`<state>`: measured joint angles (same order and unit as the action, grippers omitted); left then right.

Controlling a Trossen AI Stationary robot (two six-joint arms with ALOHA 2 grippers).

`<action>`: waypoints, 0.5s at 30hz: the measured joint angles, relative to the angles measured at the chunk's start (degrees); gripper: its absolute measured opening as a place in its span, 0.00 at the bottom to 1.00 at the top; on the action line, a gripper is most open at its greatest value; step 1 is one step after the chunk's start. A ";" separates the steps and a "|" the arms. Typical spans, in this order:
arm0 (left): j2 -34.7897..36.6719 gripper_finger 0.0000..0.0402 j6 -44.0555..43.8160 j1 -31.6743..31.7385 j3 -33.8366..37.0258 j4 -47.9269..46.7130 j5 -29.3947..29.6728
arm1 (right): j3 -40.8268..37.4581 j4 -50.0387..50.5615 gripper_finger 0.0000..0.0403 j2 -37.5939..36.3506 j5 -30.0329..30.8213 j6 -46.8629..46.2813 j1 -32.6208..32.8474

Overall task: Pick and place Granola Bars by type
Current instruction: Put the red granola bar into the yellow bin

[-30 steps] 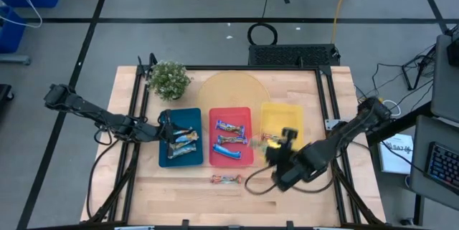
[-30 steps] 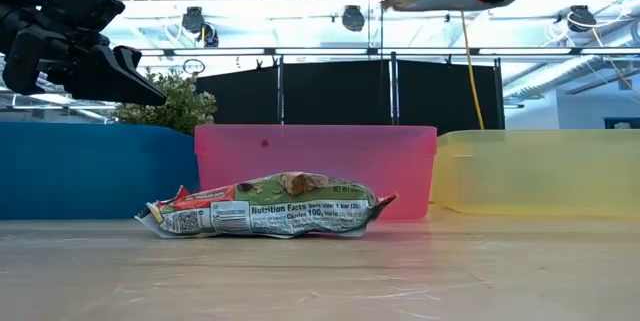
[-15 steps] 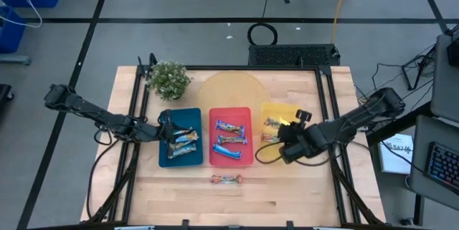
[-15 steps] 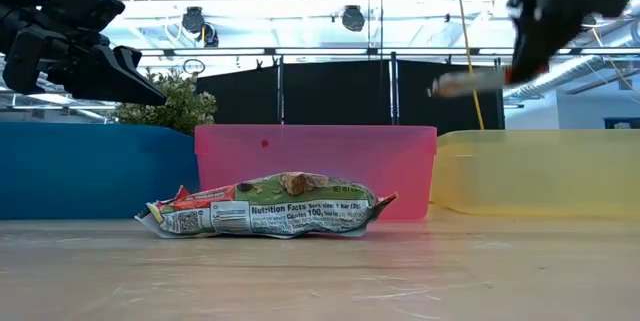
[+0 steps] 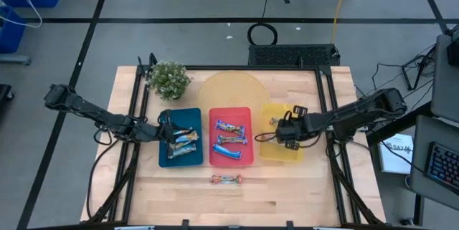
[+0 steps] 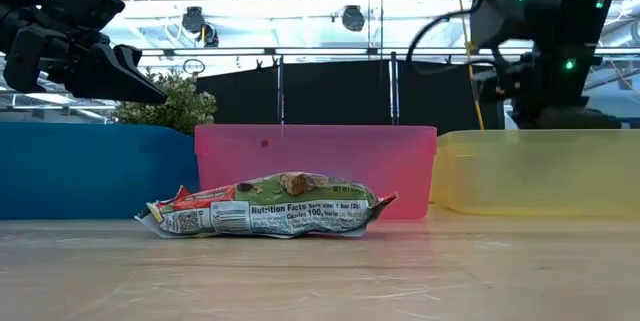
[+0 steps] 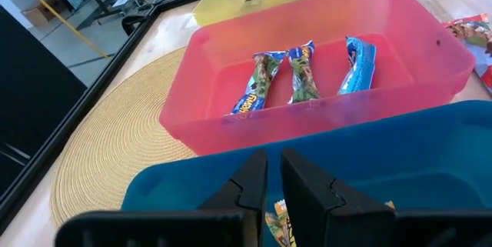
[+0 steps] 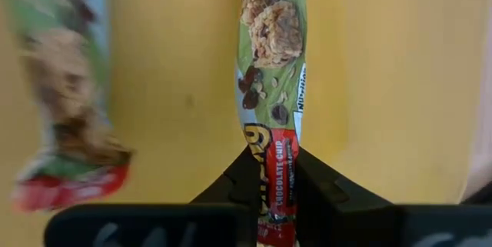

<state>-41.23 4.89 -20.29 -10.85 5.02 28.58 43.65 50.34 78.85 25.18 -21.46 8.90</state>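
Swung in from the table's front and dropped low over the yellow tray inside a single second: quick work by the right gripper. Clamped tight on a green-and-red bar all the way across, pinched at its red end, wrapper stretched out above the tray floor. Not let go yet. Already lying in that tray, just beside it: a second bar of what looked like the same kind. Judged to be the placing step, nearly done; only needed those fingers to part.

No movement at all from the left gripper, parked above the blue tray, fingers drawn all but together on nothing. Counted in the red tray: three bars side by side, one of them blue.

Left out on the bare wood just in front of the red tray: one last bar. Reckoned the obvious next pick once this drop was made.
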 joint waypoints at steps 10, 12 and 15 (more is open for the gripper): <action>0.00 0.12 -0.09 0.00 0.00 -0.02 -0.02 | -0.51 -2.09 0.29 -0.15 -1.80 -0.27 -2.35; 0.00 0.12 -0.11 0.02 0.00 -0.03 0.00 | -0.49 -1.84 0.35 -0.17 -2.99 -0.37 -2.35; 0.00 0.12 -0.13 0.01 -0.01 -0.02 -0.02 | -0.49 -1.24 0.43 -0.17 -2.99 -1.83 -2.35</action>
<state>-41.23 4.75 -20.28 -10.86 4.99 28.56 43.16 49.09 78.67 22.20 -23.29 6.55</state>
